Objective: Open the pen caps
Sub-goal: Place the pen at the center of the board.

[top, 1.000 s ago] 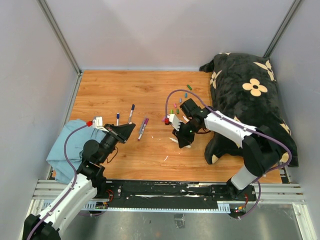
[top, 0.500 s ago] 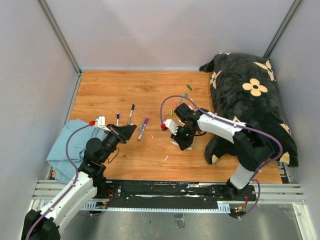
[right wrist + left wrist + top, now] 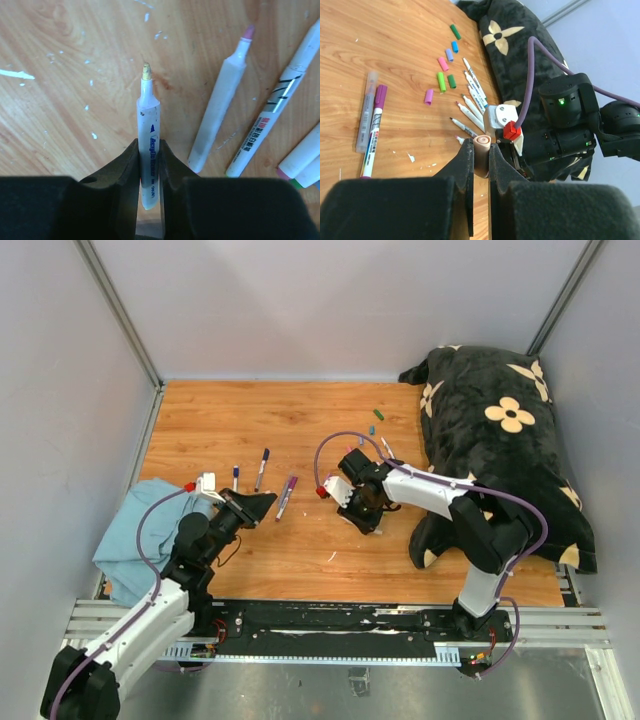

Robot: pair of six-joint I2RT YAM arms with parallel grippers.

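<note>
1. Top view: the counter [image 3: 220,430] is orange-brown wood, closed in by plain grey walls on three sides, with metal posts in the far corners. A black cushion with cream flowers [image 3: 500,430] lies over its far right part, and a blue cloth [image 3: 130,535] is bunched at the near left edge. The left tool [image 3: 266,503] points right, just short of two capped pens [image 3: 262,465]. The right tool [image 3: 362,518] dips to the counter near the middle. Loose pen caps [image 3: 379,414] lie scattered between it and the cushion.

2. Left wrist view: the left tool [image 3: 481,155] is clamped on a peach cap [image 3: 481,147], one finger on each side. Beyond it the loose caps lie on the wood: dark green [image 3: 455,31], blue, lilac, pink, light green, another dark green, and purple [image 3: 429,96] nearest the tool. A fan of uncapped pens [image 3: 472,92] lies beside the cushion's edge. Two capped pens lie side by side at the left, one grey-capped [image 3: 366,117] and one purple-capped [image 3: 375,130].

3. Right wrist view: the right tool [image 3: 149,150] is clamped on a white pen barrel [image 3: 148,115], whose bare yellowish tip points away over the wood. I cannot tell whether that tip touches the counter. To the right lies a pink-tipped pen [image 3: 220,110] with no cap, and more pens beyond it. The wood is flecked with small white specks.
</note>
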